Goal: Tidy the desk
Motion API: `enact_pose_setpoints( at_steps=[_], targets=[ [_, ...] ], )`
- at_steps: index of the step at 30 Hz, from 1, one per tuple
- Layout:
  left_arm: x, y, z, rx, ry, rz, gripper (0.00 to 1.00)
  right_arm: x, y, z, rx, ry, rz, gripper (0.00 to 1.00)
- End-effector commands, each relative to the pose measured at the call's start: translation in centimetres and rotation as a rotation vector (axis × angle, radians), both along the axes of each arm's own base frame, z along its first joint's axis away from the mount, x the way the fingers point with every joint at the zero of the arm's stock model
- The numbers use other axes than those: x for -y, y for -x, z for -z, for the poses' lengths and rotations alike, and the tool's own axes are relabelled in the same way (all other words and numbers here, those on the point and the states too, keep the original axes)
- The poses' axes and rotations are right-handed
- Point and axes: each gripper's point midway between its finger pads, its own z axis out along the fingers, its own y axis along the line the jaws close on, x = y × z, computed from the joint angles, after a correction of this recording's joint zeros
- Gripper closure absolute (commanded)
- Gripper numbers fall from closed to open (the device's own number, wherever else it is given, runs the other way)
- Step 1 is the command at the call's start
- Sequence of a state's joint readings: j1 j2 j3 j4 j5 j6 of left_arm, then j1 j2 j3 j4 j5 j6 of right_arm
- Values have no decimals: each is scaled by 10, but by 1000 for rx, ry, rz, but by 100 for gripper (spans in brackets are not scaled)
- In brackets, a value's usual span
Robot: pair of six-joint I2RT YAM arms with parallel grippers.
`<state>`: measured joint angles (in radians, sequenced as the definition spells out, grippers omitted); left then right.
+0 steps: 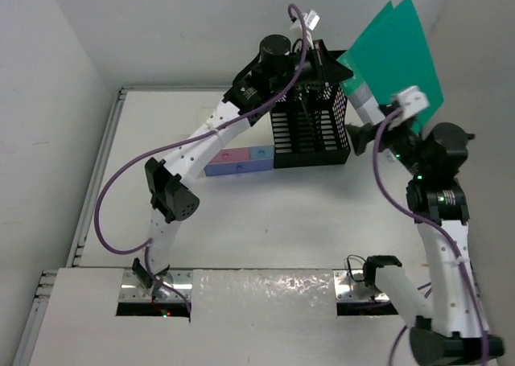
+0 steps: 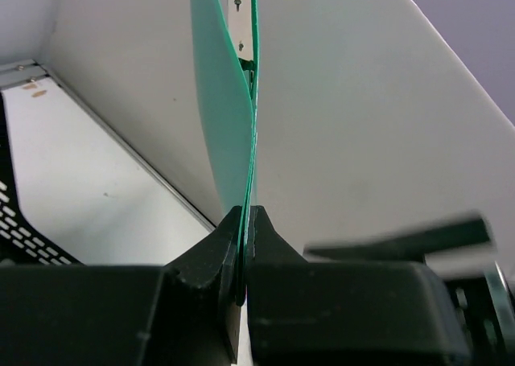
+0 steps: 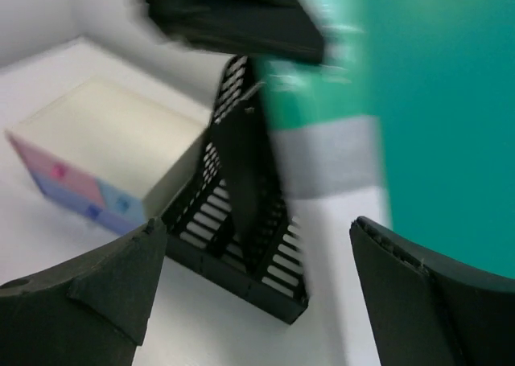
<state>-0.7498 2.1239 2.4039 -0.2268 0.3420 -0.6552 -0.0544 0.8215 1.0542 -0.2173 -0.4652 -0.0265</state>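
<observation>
Left claw clenched on green sheets, held high!
Sheets rise beside the black mesh rack; right claw gapes, released, nearby.

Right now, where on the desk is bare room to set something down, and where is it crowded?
Bare: the wide desk strip in front of the black mesh basket and drawer box, between the arms; also the far-left corner. Crowded: far right, where left gripper pinches the green folder by the basket, open right gripper beside it.
</observation>
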Motion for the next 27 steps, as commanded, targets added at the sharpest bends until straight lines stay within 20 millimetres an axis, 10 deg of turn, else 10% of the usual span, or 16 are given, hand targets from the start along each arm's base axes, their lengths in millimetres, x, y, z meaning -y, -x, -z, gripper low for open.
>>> enact_pose_setpoints(
  at_steps=[1,3,11,20,27],
  targets=[
    [-17,-5,-45,107,94,-32,100,-27,-9,7,82,284,21,8],
    [-22,-8,-49,120,100,-37,100,-46,-9,34,73,430,56,7],
    [-35,-13,-42,105,62,-45,100,-4,-30,21,247,310,478,7],
    [-40,-11,-33,105,18,-55,100,-20,-41,19,327,475,665,9],
    [-49,8,-41,93,10,-10,100,15,-66,24,283,536,857,15]
  ],
)
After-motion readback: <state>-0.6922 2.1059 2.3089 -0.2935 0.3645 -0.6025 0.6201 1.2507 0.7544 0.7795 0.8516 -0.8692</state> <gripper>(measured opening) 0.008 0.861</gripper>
